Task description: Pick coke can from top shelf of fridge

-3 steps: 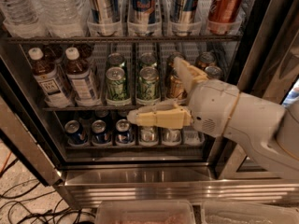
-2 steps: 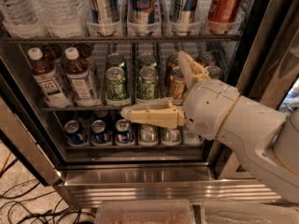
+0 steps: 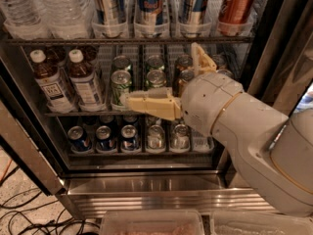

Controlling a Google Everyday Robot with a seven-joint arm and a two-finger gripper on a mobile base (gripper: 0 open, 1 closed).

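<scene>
The gripper, jaws spread wide and empty, ready to grasp, hangs before the middle shelf, well below the coke can at the top shelf's right end.

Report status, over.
Hand open, empty, level with middle shelf. Coke can upright, top shelf, far right, untouched. Front rail between them.

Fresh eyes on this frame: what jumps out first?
The bulky white arm fills the right foreground, its gripper open in front of the middle shelf's green cans. Above, in the far right lane of the top shelf, the red-orange coke can stands out beside tall silver-and-blue cans, well clear of the gripper.
</scene>
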